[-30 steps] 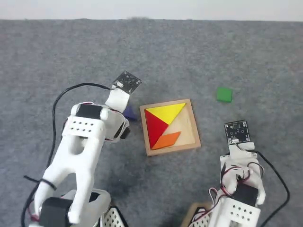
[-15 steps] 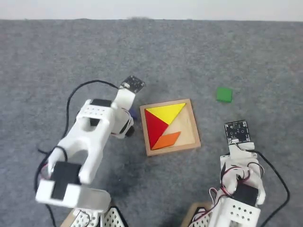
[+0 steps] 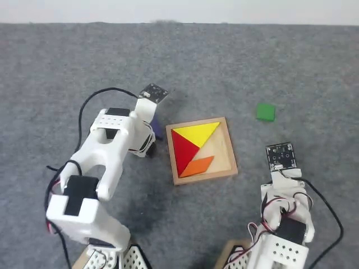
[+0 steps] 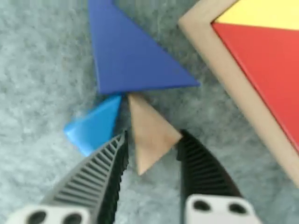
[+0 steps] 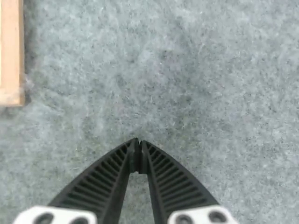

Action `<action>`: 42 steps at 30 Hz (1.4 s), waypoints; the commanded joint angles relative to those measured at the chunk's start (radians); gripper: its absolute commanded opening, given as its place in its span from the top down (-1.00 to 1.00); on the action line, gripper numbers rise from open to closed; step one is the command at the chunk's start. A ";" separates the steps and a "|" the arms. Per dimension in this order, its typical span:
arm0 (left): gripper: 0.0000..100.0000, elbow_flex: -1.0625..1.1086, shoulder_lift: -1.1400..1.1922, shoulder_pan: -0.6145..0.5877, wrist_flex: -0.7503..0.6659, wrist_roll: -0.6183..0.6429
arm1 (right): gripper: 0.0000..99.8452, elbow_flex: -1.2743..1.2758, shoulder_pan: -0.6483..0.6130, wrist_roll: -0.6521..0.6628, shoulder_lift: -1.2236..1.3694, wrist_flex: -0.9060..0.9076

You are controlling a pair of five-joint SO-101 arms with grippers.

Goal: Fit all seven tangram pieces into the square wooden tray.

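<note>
Straddles tan triangle (image 4: pixel 147 123) with left pincer (image 4: pixel 152 136), narrowly parted, just beside navy triangle (image 4: pixel 126 51) and pale-blue piece (image 4: pixel 93 128), outside part-filled tray (image 4: pixel 230 70); rests right pincer (image 5: pixel 139 156) closed above desk (image 5: pixel 210 70); green square (image 3: pixel 266 112) well apart

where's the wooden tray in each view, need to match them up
High view: wooden tray at the centre.
Left wrist view: its corner beside the dark blue triangle, beyond the left gripper.
Right wrist view: a rim strip, off beside the right gripper.
Shared landmark: red triangle, high and left wrist views.
</note>
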 commanded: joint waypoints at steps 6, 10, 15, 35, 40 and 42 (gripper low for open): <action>0.97 -0.031 0.002 0.098 0.083 -0.115 | 0.98 0.014 0.004 0.012 0.008 -0.018; 0.97 -0.065 -0.026 0.130 0.150 -0.112 | 0.98 0.014 0.004 0.012 0.008 -0.018; 0.97 -0.140 -0.198 0.207 0.330 -0.115 | 0.98 0.014 0.004 0.012 0.008 -0.018; 0.97 -0.360 0.072 0.620 0.272 -0.155 | 0.98 0.014 0.002 0.012 0.008 -0.018; 0.96 -0.404 0.129 0.617 0.272 -0.155 | 0.98 0.014 0.002 0.012 0.008 -0.018; 0.90 -0.401 0.137 0.617 0.272 -0.153 | 0.98 0.014 0.002 0.012 0.008 -0.018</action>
